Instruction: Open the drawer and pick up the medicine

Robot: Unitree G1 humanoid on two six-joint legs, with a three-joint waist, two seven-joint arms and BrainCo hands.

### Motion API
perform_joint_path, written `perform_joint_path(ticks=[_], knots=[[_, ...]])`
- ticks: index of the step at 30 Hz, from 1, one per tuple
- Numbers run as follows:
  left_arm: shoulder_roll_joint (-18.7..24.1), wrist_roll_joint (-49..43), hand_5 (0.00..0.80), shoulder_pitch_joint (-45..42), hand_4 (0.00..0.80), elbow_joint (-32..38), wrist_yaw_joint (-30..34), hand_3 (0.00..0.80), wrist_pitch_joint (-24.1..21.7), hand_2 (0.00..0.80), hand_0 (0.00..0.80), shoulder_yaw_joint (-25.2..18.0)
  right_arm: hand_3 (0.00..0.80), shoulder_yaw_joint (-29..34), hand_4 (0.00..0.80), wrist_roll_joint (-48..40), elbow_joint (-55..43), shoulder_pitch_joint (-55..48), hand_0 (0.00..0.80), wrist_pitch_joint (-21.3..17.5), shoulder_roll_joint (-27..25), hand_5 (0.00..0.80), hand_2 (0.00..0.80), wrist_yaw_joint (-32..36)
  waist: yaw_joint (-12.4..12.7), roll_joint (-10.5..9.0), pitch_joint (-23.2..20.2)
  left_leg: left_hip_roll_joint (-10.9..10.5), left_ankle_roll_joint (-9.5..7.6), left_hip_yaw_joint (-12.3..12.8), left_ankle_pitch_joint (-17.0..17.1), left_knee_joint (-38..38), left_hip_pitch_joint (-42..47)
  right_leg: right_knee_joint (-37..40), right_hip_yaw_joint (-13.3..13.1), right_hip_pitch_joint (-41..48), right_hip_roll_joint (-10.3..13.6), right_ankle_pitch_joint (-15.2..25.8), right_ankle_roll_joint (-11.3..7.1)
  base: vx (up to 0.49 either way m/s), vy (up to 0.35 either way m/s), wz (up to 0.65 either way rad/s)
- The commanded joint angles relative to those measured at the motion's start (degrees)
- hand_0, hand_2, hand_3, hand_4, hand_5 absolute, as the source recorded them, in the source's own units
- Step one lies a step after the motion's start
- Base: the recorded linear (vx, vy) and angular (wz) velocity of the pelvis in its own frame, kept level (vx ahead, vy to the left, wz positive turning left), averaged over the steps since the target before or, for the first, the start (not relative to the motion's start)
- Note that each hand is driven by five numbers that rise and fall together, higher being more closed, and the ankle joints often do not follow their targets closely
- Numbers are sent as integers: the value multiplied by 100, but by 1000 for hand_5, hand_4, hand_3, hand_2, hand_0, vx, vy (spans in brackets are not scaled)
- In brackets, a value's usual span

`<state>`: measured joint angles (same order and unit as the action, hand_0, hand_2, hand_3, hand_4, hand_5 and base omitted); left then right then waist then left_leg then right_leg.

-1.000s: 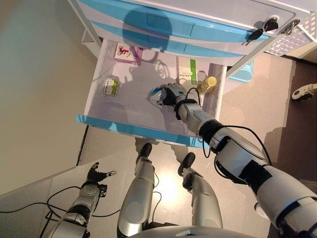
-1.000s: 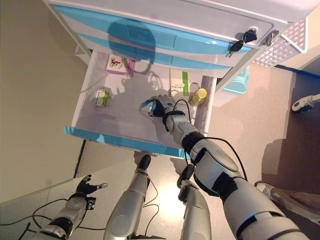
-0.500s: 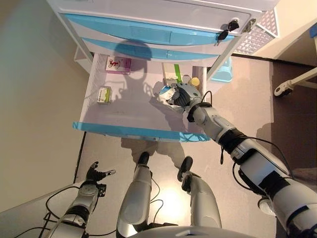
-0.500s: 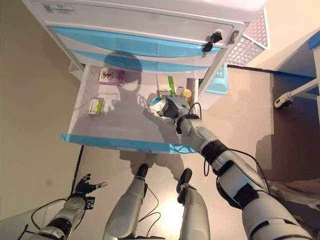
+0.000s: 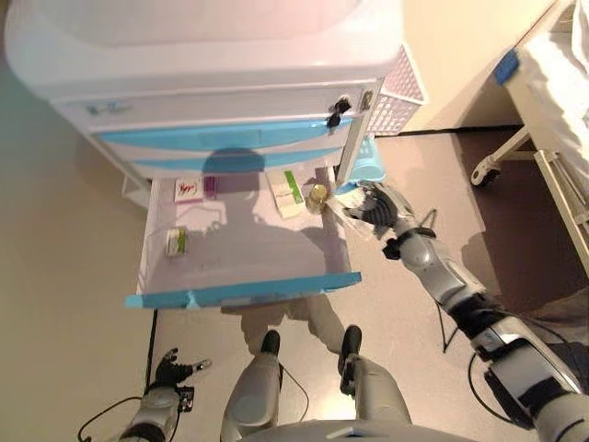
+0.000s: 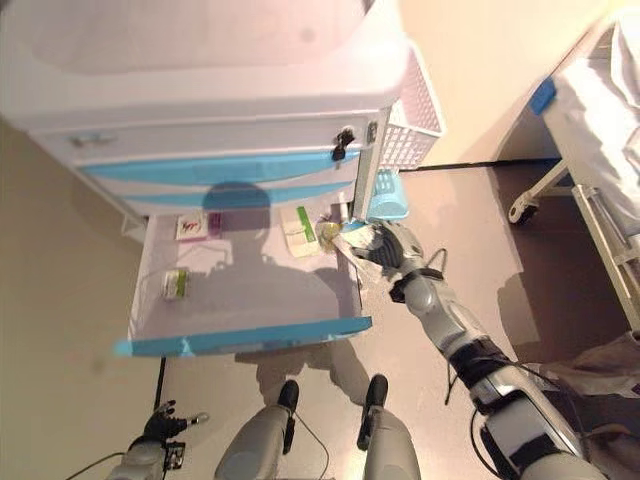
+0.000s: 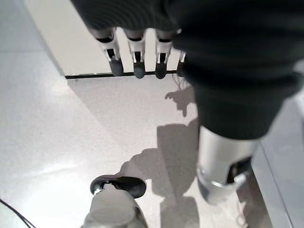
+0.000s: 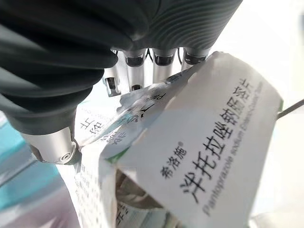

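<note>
We see right hand (image 5: 382, 206) fingers curled, pinching crushed medicine box (image 8: 204, 156) over drawer (image 5: 244, 290) corner; left hand (image 7: 142, 52) fingers straight, thumb visible.

The white medicine box (image 8: 204, 142) gripped in the right hand (image 5: 382, 204) carries large black Chinese characters above a smaller line of Latin letters. Print on the boxes (image 5: 287, 191) in the drawer (image 5: 239, 290) is too small to read.

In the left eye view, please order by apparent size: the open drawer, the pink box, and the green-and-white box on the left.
1. Open drawer, clearly largest.
2. Pink box.
3. Green-and-white box.
</note>
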<state>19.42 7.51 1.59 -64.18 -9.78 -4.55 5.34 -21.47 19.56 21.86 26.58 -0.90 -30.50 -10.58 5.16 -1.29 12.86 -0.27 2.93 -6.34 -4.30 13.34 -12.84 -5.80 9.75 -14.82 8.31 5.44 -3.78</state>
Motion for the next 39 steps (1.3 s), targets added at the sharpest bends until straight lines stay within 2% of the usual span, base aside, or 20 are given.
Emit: perform_joint_path(ticks=[1, 13, 28, 39], knots=[[94, -288, 0, -48, 0, -259, 21, 0, 6, 0, 0, -100, 800, 328, 800, -237, -489, 93, 800, -239, -80, 800, 800, -143, -22, -74, -333, -274, -234, -112, 647, -826, -1, -147, 79, 438, -42, -452, -390, 83, 3, -15], [-59, -693, 0, -453, 0, -367, 117, 0, 75, 0, 0, -299, 800, 1269, 800, -340, -1134, -881, 800, -226, -222, 800, 800, -169, -77, 0, -1005, -173, -193, 126, 790, -1670, 740, 800, 68, 1104, -91, -106, -487, 89, 10, -8], [-87, -697, 0, -582, 0, -358, 126, 0, 131, 0, 0, -379, 800, 1725, 800, -762, -796, -1075, 800, -136, -157, 800, 800, -347, -71, -18, -1226, -150, -137, 141, 798, -1817, 875, 1029, 146, 1316, -91, -23, -506, 15, 2, -4], [-54, -744, 0, -676, 0, -477, 126, 0, 209, 0, 0, -343, 800, 1705, 800, -1087, -556, -453, 800, -109, -213, 800, 800, -541, 52, -129, -1264, -125, -145, 86, 730, -1796, 919, 1038, 139, 1363, -115, -53, -491, 10, 0, 1]])
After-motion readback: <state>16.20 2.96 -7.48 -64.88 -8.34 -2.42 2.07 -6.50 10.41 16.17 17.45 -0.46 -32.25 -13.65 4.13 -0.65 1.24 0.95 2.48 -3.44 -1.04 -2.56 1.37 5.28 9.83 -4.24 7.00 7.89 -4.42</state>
